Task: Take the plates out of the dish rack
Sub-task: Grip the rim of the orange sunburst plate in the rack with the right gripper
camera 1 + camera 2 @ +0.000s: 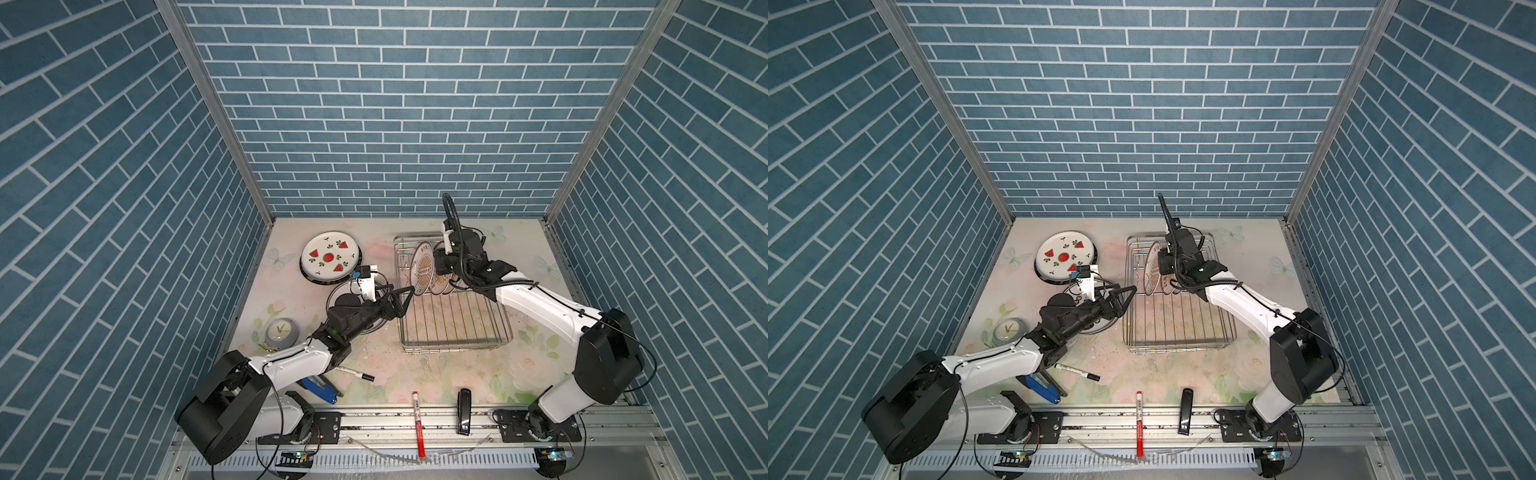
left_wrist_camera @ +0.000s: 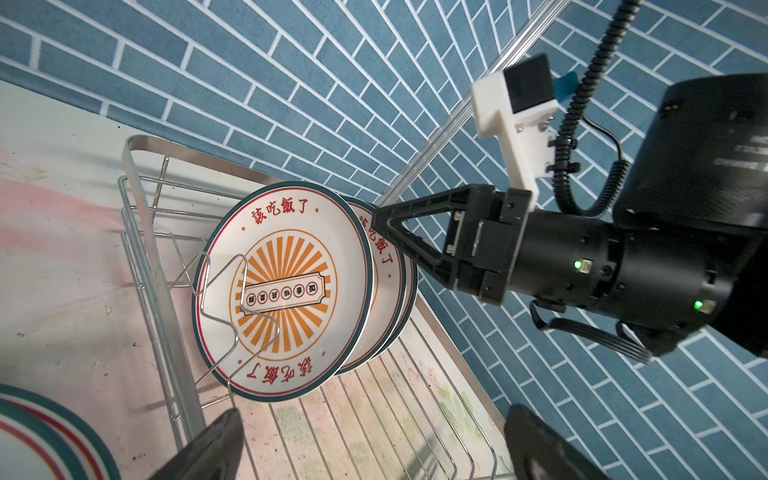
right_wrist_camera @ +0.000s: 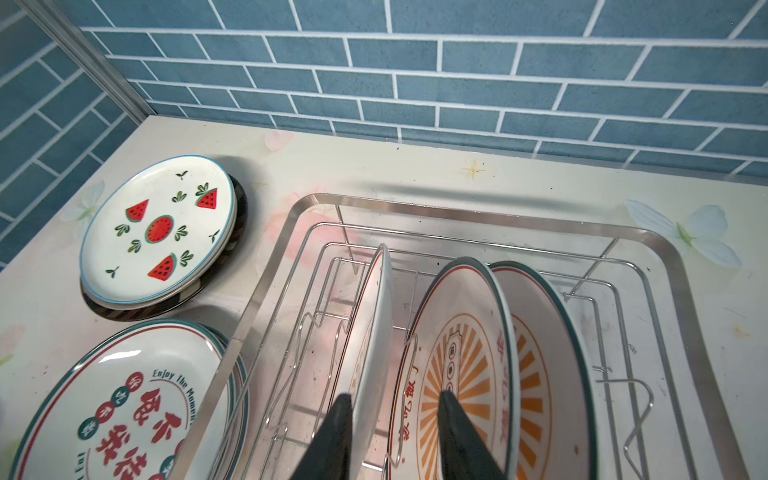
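Three sunburst plates (image 1: pixel 422 272) stand upright at the far end of the dish rack (image 1: pixel 457 343), which otherwise holds nothing. My right gripper (image 3: pixel 395 399) comes down over them, open, just right of the leftmost plate (image 3: pixel 374 332). Neither finger touches it yet. One hangs apart from it, in front of the second plate (image 3: pixel 461 353). My left gripper (image 1: pixel 409 301) hovers open and holding nothing at the rack's left rim (image 2: pixel 137 199), facing the front plate (image 2: pixel 286 286). A watermelon plate (image 1: pixel 330 257) tops a stack on the table left of the rack. A red-character plate (image 3: pixel 124 407) lies nearer, under the left arm.
A small grey clock (image 1: pixel 280 332) sits near the left wall. A black marker (image 1: pixel 357 374) and a blue tool (image 1: pixel 320 388) lie by the left arm. A red pen (image 1: pixel 419 424) and a black object (image 1: pixel 464 411) rest on the front rail.
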`<state>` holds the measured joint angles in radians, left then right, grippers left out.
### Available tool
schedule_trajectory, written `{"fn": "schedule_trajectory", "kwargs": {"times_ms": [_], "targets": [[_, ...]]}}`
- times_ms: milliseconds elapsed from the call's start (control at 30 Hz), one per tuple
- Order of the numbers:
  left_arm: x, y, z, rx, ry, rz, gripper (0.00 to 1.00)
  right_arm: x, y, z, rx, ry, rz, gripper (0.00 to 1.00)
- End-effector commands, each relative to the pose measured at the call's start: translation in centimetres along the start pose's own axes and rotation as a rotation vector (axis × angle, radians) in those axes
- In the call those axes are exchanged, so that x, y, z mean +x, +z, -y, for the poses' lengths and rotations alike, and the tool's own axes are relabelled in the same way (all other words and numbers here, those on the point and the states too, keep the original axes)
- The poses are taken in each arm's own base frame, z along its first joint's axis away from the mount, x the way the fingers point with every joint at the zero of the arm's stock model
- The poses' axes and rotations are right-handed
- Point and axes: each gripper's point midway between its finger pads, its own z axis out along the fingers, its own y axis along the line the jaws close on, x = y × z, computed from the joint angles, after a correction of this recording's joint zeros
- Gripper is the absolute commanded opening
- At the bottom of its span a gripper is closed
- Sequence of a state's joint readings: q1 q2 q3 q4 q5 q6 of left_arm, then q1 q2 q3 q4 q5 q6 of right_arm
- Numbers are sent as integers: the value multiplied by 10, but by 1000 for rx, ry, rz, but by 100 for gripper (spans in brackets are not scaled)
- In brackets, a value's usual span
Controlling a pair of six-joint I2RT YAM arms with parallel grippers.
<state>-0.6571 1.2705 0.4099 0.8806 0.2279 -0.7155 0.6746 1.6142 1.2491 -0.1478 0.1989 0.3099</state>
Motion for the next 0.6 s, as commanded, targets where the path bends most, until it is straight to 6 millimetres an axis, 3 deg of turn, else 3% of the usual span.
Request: {"fn": "schedule_trajectory", "kwargs": {"times_ms": [0,133,300,567], "targets": [[-6,-7,10,48,1,37,100,-5,3,-3,31,1,-18,36],[-5,-10,3,19,-4,49,100,-3,3,-7,42,-4,-12,37],[-6,-11,2,14,-4,56,100,-7,-3,3,122,0,24,40],[-2,-10,-1,19,-25,56,100,4,19,-3,177,-25,-30,33]]}}
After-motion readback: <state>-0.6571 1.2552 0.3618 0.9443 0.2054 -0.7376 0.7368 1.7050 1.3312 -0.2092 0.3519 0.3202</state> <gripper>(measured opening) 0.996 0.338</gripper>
